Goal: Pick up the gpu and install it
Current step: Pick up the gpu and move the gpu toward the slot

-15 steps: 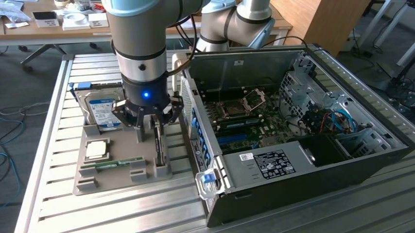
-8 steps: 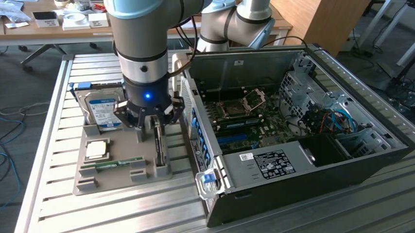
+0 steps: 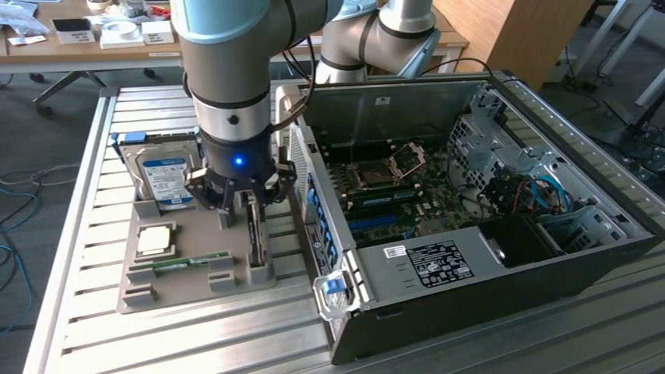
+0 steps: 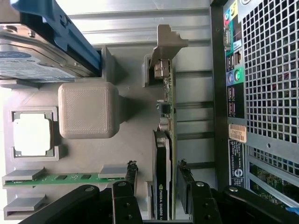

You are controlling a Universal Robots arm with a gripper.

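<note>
The gpu (image 3: 255, 243) stands on edge in a slot of the grey holder tray (image 3: 182, 290), beside the open computer case (image 3: 540, 257). In the wrist view the gpu (image 4: 163, 140) is a thin dark card, and its silvery bracket (image 4: 167, 43) is at the end away from me. My gripper (image 3: 249, 206) hangs straight over the card. My gripper (image 4: 158, 182) is open, one of its fingers (image 4: 131, 175) on each side of the card. A narrow gap shows between each finger and the card.
The tray also holds a hard drive (image 3: 167, 178) with a blue-white label, a square processor (image 3: 156, 240) and a green memory stick (image 3: 192, 262). The case's motherboard (image 3: 400, 195) lies exposed to the exterior view's right. The case's rear panel (image 4: 261, 84) is close beside the card.
</note>
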